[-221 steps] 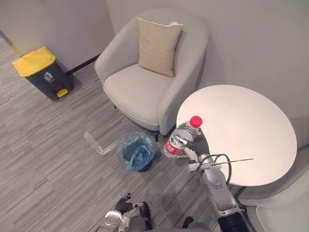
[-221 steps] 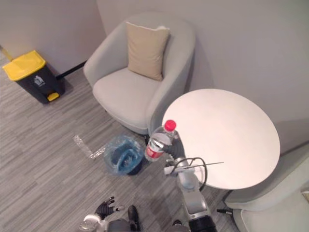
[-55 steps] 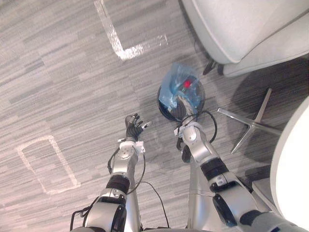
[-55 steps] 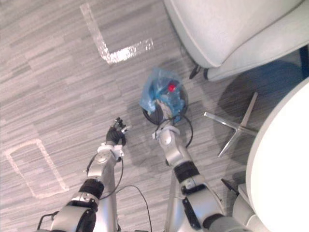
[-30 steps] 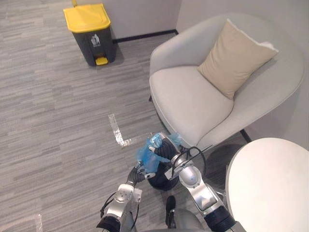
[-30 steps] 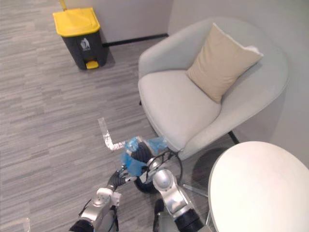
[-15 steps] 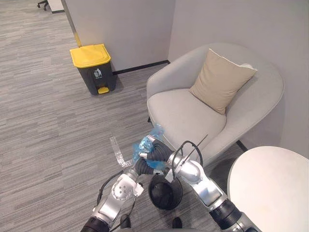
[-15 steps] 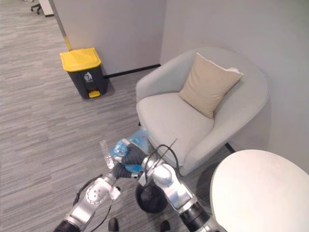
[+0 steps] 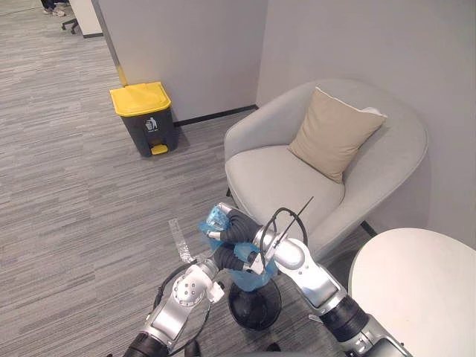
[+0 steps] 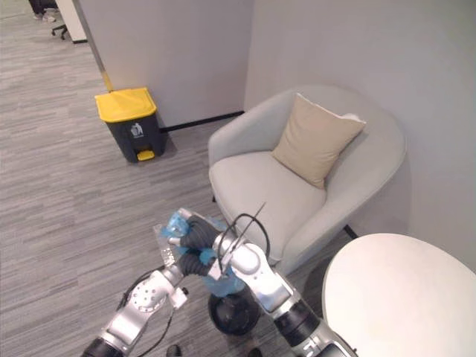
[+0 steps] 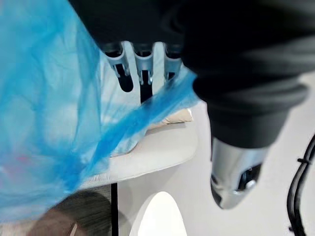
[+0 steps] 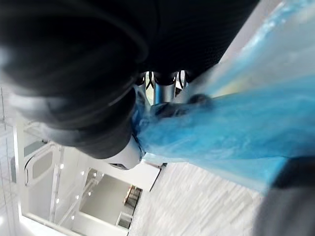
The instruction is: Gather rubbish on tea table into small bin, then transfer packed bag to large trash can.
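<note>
I am holding the right hand [image 9: 238, 226] clamped on the gathered top of the blue bag [image 9: 250, 278]. In its wrist view, its fingers [image 12: 165, 88] are curling round the bunched film. The left hand [image 9: 227, 259] is open against the same bag just below the right one, the two hands touching. Its fingers [image 11: 140, 64] are spread against a twisted strip of the blue plastic.

The bag is hanging from the right hand. Its lower end is reaching the mouth of the small black bin [image 9: 255, 306], which is standing on the floor directly under the hands. I cannot tell whether the bag is clear of the rim.

A strip of clear tape [image 9: 178, 238] is lying on the floor just beyond the left wrist. The grey armchair [image 9: 282, 175] is standing close past the right hand, with a beige pillow [image 9: 335, 134] leaning on its back. The round white table [image 9: 416, 282] is sitting off to the right of the right arm. The large trash can [image 9: 145, 119] with the yellow lid is standing well ahead of the hands and to their left, against the wall.
</note>
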Motion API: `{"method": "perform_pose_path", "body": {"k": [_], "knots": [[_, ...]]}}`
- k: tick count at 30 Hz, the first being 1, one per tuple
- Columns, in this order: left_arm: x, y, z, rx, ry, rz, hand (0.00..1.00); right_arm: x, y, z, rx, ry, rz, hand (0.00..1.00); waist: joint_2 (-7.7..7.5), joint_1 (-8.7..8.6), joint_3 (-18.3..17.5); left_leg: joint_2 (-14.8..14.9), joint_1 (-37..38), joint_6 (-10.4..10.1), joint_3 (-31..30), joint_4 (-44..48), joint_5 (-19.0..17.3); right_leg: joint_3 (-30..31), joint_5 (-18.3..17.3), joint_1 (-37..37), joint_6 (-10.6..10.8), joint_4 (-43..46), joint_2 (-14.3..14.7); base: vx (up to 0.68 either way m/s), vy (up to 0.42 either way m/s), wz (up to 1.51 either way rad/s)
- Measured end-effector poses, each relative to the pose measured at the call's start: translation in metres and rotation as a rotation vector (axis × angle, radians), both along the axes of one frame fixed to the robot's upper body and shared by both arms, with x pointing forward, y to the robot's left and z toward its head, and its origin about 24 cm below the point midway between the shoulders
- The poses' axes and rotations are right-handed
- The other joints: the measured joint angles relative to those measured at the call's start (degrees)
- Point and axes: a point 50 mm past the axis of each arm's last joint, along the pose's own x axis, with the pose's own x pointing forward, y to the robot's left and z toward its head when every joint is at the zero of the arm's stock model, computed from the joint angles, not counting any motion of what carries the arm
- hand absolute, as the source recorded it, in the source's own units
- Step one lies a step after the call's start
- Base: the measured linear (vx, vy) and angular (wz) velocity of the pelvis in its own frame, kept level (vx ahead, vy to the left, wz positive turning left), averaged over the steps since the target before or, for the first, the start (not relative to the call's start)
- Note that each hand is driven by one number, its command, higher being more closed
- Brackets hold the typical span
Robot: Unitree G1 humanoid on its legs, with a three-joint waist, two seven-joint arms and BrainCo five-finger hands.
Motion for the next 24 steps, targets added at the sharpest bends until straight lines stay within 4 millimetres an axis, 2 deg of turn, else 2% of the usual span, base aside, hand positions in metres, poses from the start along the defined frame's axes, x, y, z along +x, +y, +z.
{"method": "perform_pose_path", "body": {"k": [3,7,10,19,24], "knots": [[-0.007,-0.004,-0.005,-0.097,0.08,0.013,0.0,0.012,-0.008,0.007,0.034,-0.01,-0.086,1.0,0.02,0.05,0.0,0.0,0.0,0.0,-0.1,0.0,0.0,0.0,0.0,0.0,0.0,0.0,0.0,0.0,0.0,0.0],[-0.018,-0.009,-0.006,-0.202,0.153,0.002,0.0,0.025,-0.016,0.001,0.011,0.005,-0.177,1.0,0.32,0.17,-0.3,0.0,0.0,0.0,-0.2,0.0,0.0,-0.1,0.0,0.1,0.0,0.0,0.0,0.0,0.0,0.0],[-0.022,-0.014,-0.003,-0.263,0.177,-0.022,0.0,0.028,-0.02,0.0,0.012,0.015,-0.204,1.0,0.44,0.42,-0.3,0.0,0.0,0.0,-0.5,0.0,0.1,-0.3,0.0,0.2,0.0,0.0,0.0,0.0,0.0,0.03],[-0.03,-0.029,0.012,-0.337,0.163,-0.103,0.0,0.039,-0.029,-0.016,-0.034,0.055,-0.311,1.0,0.45,0.68,-0.4,0.0,-0.4,0.1,-2.9,0.0,0.7,-2.6,-0.1,1.2,0.0,0.0,0.0,-0.02,-0.003,0.12],[-0.035,-0.03,0.012,-0.358,0.18,-0.103,0.0,0.044,-0.035,-0.022,-0.071,0.06,-0.358,1.0,0.58,1.62,-0.4,0.0,-0.5,0.1,-3.5,0.0,0.8,-3.0,-0.2,1.4,0.0,0.0,0.0,-0.02,-0.003,0.07]]}}
